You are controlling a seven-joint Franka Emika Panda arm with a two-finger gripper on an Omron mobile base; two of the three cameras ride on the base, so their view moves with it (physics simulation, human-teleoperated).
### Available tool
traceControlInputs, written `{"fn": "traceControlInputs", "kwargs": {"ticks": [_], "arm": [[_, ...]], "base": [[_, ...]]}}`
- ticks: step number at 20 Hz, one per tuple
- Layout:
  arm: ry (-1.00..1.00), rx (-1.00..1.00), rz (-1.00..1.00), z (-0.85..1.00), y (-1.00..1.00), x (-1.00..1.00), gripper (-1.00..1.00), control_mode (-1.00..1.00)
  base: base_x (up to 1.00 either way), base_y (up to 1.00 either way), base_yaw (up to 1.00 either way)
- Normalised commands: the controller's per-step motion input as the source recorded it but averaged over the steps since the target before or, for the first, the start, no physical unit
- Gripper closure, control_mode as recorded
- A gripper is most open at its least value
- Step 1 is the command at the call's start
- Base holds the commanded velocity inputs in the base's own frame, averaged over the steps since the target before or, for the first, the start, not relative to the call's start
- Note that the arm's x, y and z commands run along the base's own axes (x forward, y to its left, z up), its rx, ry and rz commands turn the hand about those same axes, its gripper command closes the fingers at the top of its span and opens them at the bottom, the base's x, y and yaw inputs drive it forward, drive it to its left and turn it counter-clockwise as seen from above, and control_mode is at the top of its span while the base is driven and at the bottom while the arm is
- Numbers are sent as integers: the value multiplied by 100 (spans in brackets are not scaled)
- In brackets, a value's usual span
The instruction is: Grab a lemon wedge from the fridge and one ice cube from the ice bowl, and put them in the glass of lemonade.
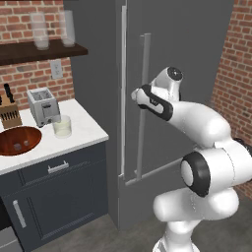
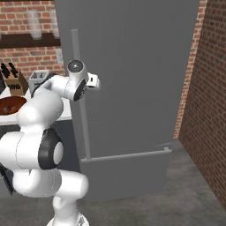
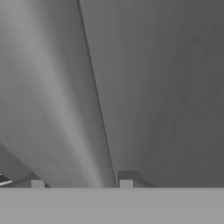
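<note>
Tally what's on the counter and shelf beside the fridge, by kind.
Tall frosted glasses on the shelf: 2
Glass of lemonade: 1
Toaster: 1
Knife block: 1
Ice bowl: 1
Ice cubes in the bowl: 2
Total: 8

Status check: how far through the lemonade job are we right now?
Done: nothing looks delivered; the glass of lemonade sits on the counter, ice cubes in the ice bowl. In hand: the gripper straddles the fridge handle; no interior shows. Left: open the door, fetch the lemon wedge, add wedge and one cube.
</note>
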Motion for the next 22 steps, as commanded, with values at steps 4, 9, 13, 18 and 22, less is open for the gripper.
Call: {"fn": "traceControlInputs", "kwargs": {"ticks": [4, 9, 13, 18, 22], "arm": [[-10, 16, -16, 0, -100, -66, 100, -100], [-12, 17, -17, 0, -100, -65, 100, -100], [-11, 18, -18, 1, -100, -63, 100, -100], [-1, 18, -16, 20, -100, -54, 100, -100], [0, 14, -15, 37, -99, -44, 100, -100]], "base": [[0, 0, 0], [0, 0, 0], [0, 0, 0], [0, 0, 0], [0, 0, 0]]}}
